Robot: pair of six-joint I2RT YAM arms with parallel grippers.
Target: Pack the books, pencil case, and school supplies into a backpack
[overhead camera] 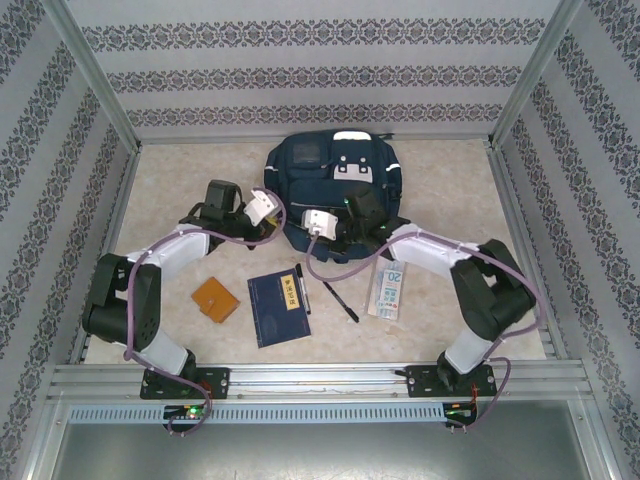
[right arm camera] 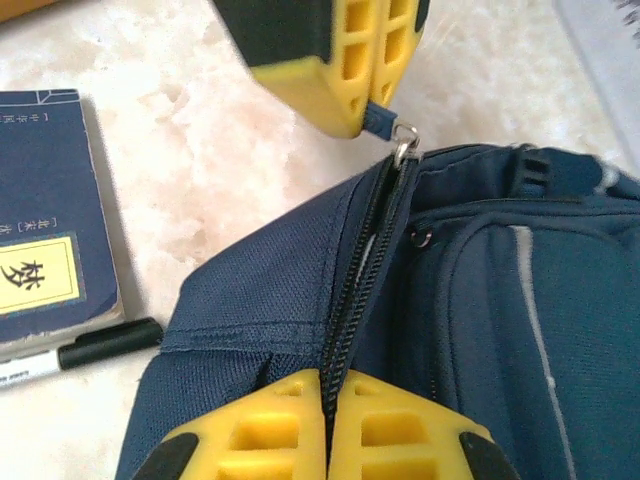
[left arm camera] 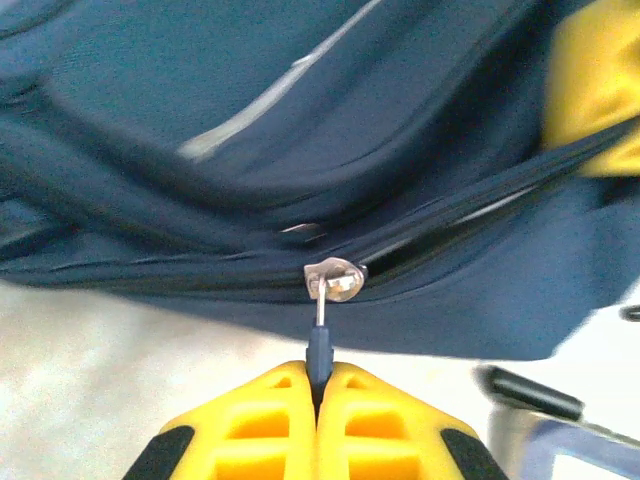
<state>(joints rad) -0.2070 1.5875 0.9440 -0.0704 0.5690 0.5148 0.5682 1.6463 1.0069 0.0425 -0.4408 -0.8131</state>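
The navy backpack (overhead camera: 335, 175) lies at the back middle of the table. At its near left corner my left gripper (left arm camera: 319, 372) is shut on the blue zipper pull (left arm camera: 319, 352), just below the silver slider (left arm camera: 335, 278). Facing it, my right gripper (right arm camera: 325, 388) is shut on the backpack's zipper edge (right arm camera: 345, 330). From above the two grippers are apart, left (overhead camera: 284, 214) and right (overhead camera: 303, 232). The navy book (overhead camera: 278, 308), the orange booklet (overhead camera: 215, 298), two black pens (overhead camera: 302, 288) (overhead camera: 340, 300) and the pencil case (overhead camera: 388, 288) lie on the table in front.
Metal frame rails run along the sides of the marble tabletop (overhead camera: 180, 180), with patterned walls around. In the right wrist view the navy book (right arm camera: 40, 250) and a pen (right arm camera: 95, 345) lie close to the backpack's corner.
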